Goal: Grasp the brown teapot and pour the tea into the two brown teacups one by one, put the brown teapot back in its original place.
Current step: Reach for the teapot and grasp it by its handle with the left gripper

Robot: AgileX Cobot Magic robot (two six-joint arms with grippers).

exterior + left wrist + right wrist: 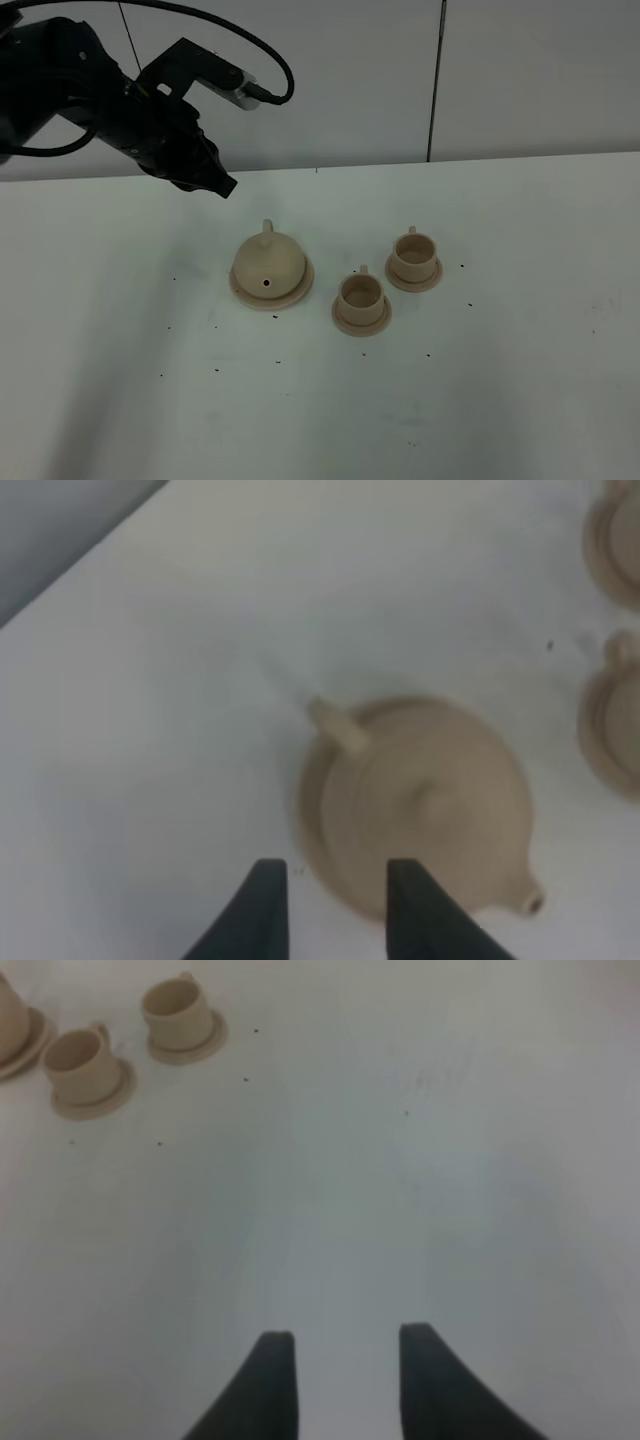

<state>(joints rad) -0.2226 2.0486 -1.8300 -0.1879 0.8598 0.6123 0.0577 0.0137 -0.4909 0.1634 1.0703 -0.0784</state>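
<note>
**Tea set waits beneath a raised arm.** A white tabletop (520,400) fills the scene below a pale grey wall (520,70).

At the far left, the black left arm (70,90) hangs above the surface. Its left pincer (335,872) is released, with the dark fingers parted and nothing between them. It is poised above and slightly to the left of the brown teapot (268,260), clear of it.

The right pincer (345,1345) lies outside the overhead picture. Its own camera shows it likewise released and empty over bare tabletop, well apart from the tea set.

The squat, rounded teapot sits upright just left of centre on its large saucer (303,285). The spout opening faces the near side and the handle points to the far side.

To its right stands the near brown teacup (360,292), upright, just beside the large saucer but apart from it. The far brown teacup (412,250) stands farther right and farther back, also upright. Their tiny handles point to the far side.

Each cup rests on a saucer of its own, the near small saucer (362,324) and the far small saucer (432,278). The two lie close together, but their rims do not touch.

Tiny dark specks (428,354) dot the tabletop around the set.
</note>
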